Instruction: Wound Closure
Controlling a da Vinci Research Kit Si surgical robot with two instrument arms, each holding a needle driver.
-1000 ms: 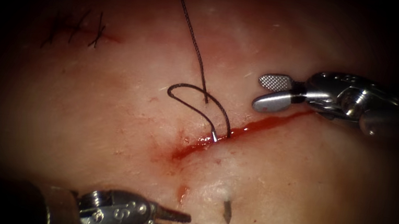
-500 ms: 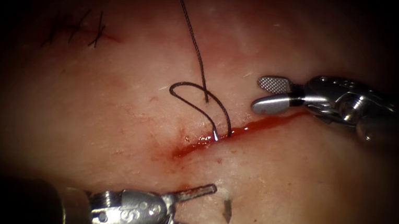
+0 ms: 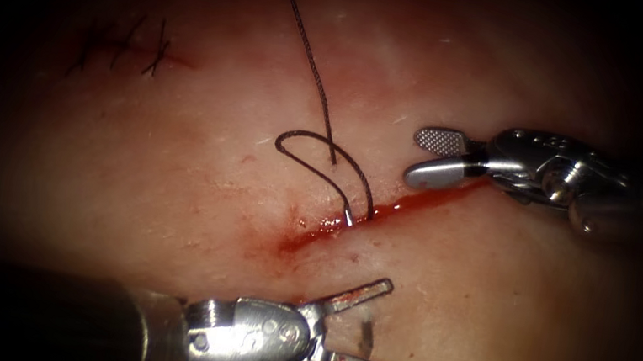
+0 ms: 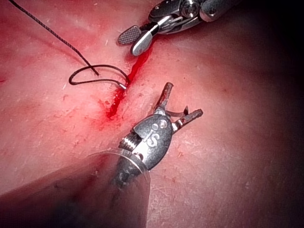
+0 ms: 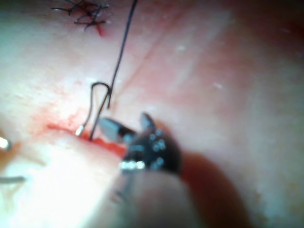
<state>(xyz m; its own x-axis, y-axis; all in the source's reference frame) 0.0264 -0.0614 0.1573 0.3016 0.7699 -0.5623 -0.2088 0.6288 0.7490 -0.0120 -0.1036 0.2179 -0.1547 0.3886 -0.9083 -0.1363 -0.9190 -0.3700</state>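
Note:
The cut (image 3: 421,200) runs slantwise across the tissue (image 3: 168,183), filled with red fluid. The needle is buried in the tissue. Its tip (image 3: 366,339) sticks out right of the cut, and its shiny tail (image 3: 347,219) sits at the cut's left lip. Dark thread (image 3: 313,69) loops beside the tail. My left tool (image 3: 391,329) is open, its jaws straddling the needle tip (image 4: 183,111) and holding nothing. My right tool (image 3: 419,154) is open and empty over the cut's upper end. It hangs just right of the thread loop (image 5: 97,85) in the right wrist view (image 5: 126,122).
Several dark finished stitches (image 3: 120,44) cross a closed wound at the far left. The thread's long end runs up out of view. The right tool (image 4: 132,42) hangs above the cut in the left wrist view.
My left tool has moved up and to the right, and its jaws have spread wider around the needle tip. The right tool, needle and thread have hardly moved.

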